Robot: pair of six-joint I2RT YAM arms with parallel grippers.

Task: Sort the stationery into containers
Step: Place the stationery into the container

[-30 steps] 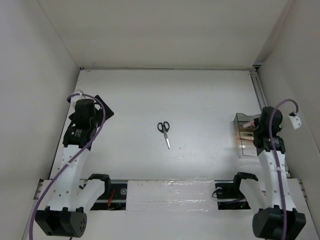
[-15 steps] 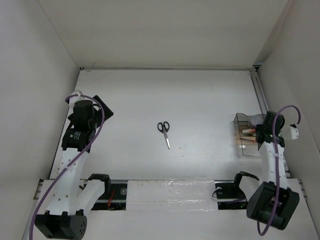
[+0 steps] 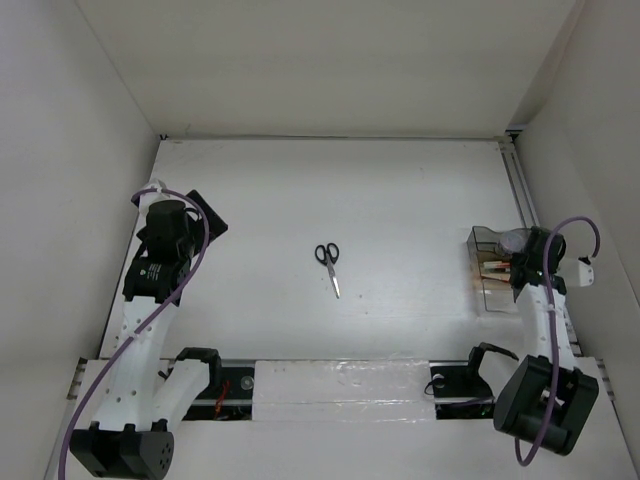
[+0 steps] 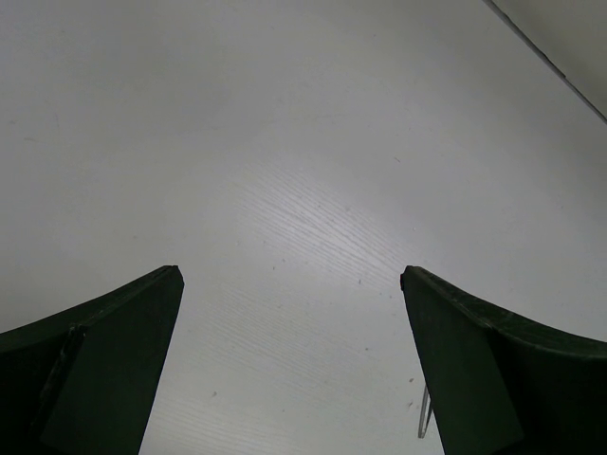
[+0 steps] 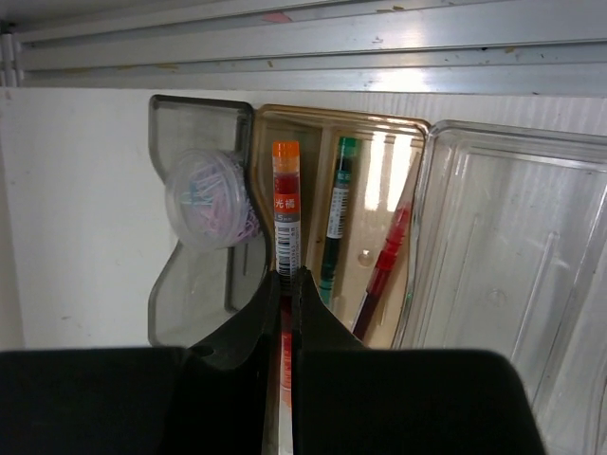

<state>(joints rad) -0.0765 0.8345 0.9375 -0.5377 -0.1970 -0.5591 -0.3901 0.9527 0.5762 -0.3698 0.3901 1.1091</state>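
Observation:
Small black-handled scissors [image 3: 327,266] lie shut at mid-table; only a blade tip [image 4: 424,417] shows in the left wrist view. My left gripper [image 3: 205,215] [image 4: 289,275] stands open and holds nothing, well left of the scissors. My right gripper [image 5: 287,275] [image 3: 520,262] is shut on an orange-red pen [image 5: 285,204] pointing into the amber container [image 5: 334,115]. In that container lie a green pen [image 5: 338,213] and a red pen [image 5: 386,265]. A round tub [image 5: 211,199] sits in the smoky grey container [image 5: 190,303] beside it.
A clear container [image 5: 512,246] with nothing in it stands on the other side of the amber one. An aluminium rail [image 5: 313,52] runs just past the containers [image 3: 492,270] at the table's right edge. White walls enclose the table on three sides.
The right arm has folded back toward its base, its wrist dropping a little nearer over the containers, still shut on the pen. The left arm has barely moved. The scissors lie where they were.

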